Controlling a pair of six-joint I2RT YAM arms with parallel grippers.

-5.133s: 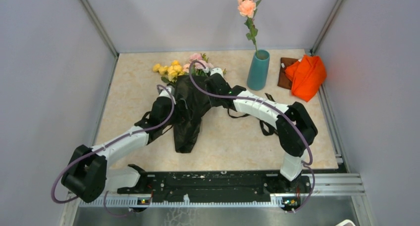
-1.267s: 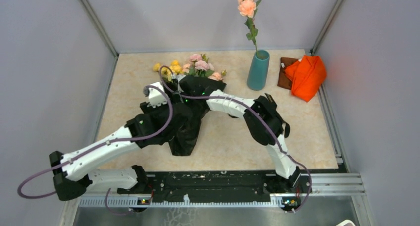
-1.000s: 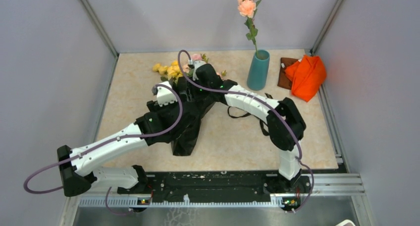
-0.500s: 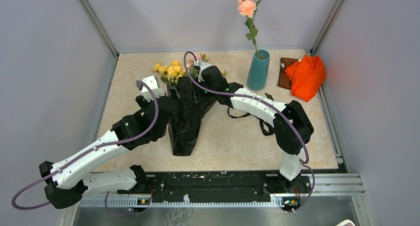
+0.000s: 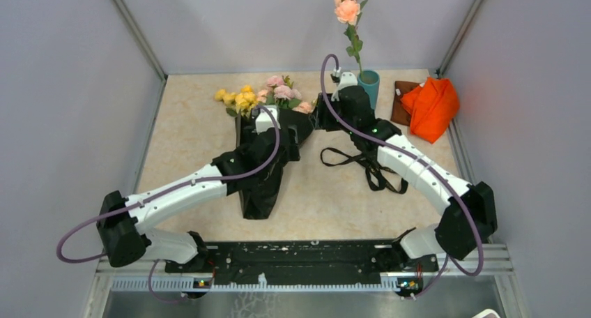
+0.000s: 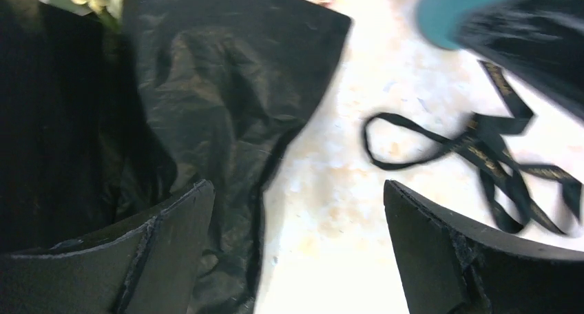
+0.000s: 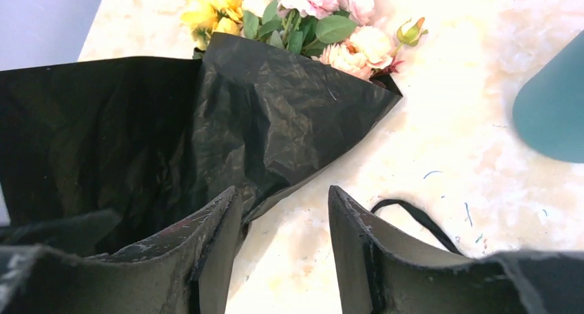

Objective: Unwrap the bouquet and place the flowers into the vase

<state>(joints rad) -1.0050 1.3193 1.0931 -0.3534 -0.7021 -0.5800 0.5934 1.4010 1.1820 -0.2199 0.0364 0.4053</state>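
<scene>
The bouquet lies at the back middle of the table. Its pink and yellow flowers [image 5: 268, 95] [image 7: 303, 11] stick out of the loosened glossy black wrapping sheet [image 5: 263, 182] [image 6: 220, 87] [image 7: 206, 121]. The black ribbon [image 5: 369, 166] [image 6: 482, 149] lies loose to its right. The teal vase [image 5: 371, 82] [image 7: 554, 114] stands behind my right wrist, partly hidden. My left gripper [image 5: 296, 127] [image 6: 297, 190] is wide open over the sheet's right edge. My right gripper [image 5: 317, 116] [image 7: 284, 190] is open and holds nothing, just off the sheet's corner.
A tall peach rose stem [image 5: 347, 11] stands in the vase. An orange cloth [image 5: 432, 107] lies on a brown pad [image 5: 398, 100] at the back right corner. Grey walls close in the table on three sides.
My right arm swung right toward the vase, off the bouquet, and its jaws widened. My left arm moved right, from the sheet's left side to its upper right edge.
</scene>
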